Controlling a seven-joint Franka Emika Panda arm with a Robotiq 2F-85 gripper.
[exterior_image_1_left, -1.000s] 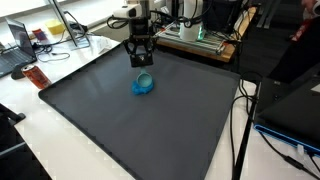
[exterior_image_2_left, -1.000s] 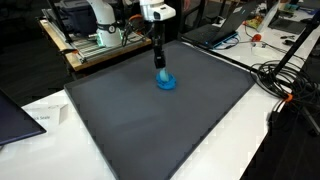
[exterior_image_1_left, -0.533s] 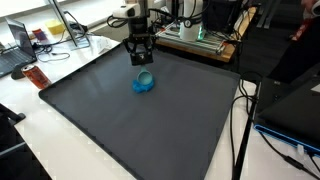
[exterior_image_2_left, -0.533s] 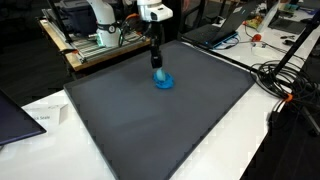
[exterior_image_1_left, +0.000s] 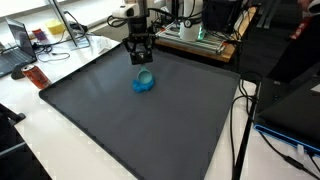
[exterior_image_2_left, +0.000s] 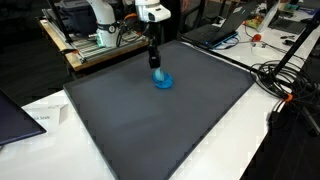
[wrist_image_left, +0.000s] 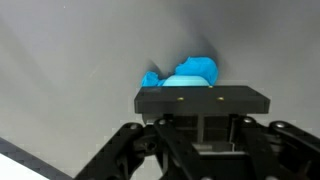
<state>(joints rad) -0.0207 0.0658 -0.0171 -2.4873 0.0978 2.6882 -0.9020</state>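
In the wrist view the lower part of the blue object is hidden behind the gripper, and its outline is blurred. In both exterior views its shape is shown too small to be made out. The dark mat is cut off by the bottom edge

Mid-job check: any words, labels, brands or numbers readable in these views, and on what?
No text can be read in any view.
Red can beside the mat: print too small to read.
Paper on the white table: marks too blurred to read.
Blue thing and gripper: no lettering visible.
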